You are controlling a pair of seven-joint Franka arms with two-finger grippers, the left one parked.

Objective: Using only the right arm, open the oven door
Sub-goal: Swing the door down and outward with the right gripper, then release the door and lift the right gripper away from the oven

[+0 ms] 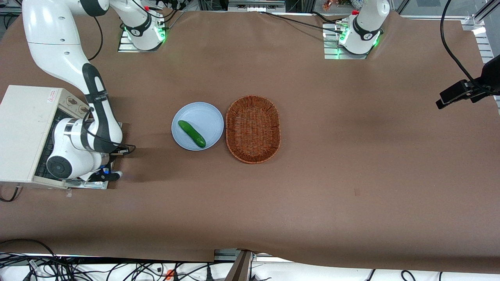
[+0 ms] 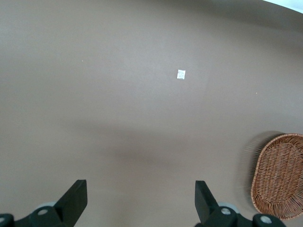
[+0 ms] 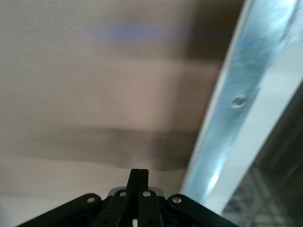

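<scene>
The cream oven [image 1: 23, 132] stands at the working arm's end of the table, with its dark wire rack showing. The oven door [image 1: 88, 184] hangs open and lies about flat in front of it, mostly hidden under the right arm [image 1: 84, 140]. Its bare metal inner frame [image 3: 239, 101] and dark glass [image 3: 279, 179] show in the right wrist view. My gripper [image 1: 106, 176] is low at the door's outer edge, near the middle of that edge. Its fingers [image 3: 135, 176] are pressed together with nothing between them, over the brown cloth beside the frame.
A pale blue plate [image 1: 207, 113] with a green cucumber [image 1: 191, 133] sits mid-table, and a wicker basket [image 1: 253, 128] sits beside it [image 2: 279, 177]. A black camera mount [image 1: 465, 91] stands at the parked arm's end. A small white scrap [image 2: 181, 74] lies on the cloth.
</scene>
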